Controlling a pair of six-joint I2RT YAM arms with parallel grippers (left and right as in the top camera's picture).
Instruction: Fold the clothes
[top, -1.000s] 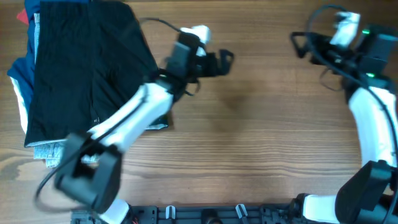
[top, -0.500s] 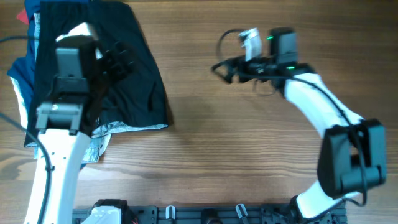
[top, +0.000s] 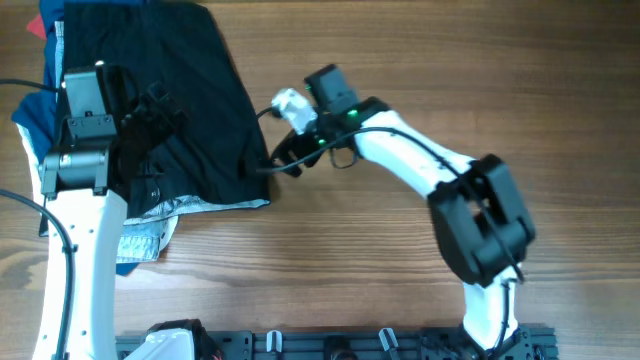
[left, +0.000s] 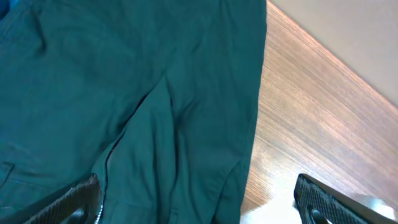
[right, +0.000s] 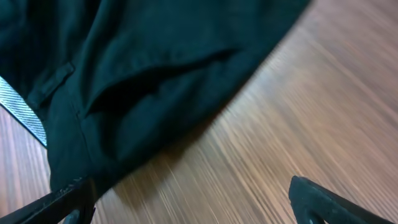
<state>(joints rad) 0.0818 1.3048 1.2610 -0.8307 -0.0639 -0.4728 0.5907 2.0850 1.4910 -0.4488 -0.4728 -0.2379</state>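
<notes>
The black shorts (top: 185, 90) lie spread flat on a pile of clothes at the table's far left, with a strip of speckled white lining (top: 215, 205) showing at their near edge. My left gripper (top: 160, 108) hovers over the middle of the shorts, open and empty; in the left wrist view (left: 199, 208) black fabric (left: 155, 93) fills the space between its fingers. My right gripper (top: 268, 165) is open at the shorts' right near corner. In the right wrist view (right: 199, 205) its fingers straddle bare wood beside the fabric edge (right: 143, 68).
Under the shorts lie navy (top: 25, 120), red (top: 38, 26) and white garments, and light-blue denim (top: 140, 240) sticks out at the near side. The wooden table (top: 400, 260) extends to the right. A black rail (top: 330, 345) runs along the front edge.
My left arm has swung from the table's middle back over the shorts. My right arm has swept from the far right across to the shorts' right edge.
</notes>
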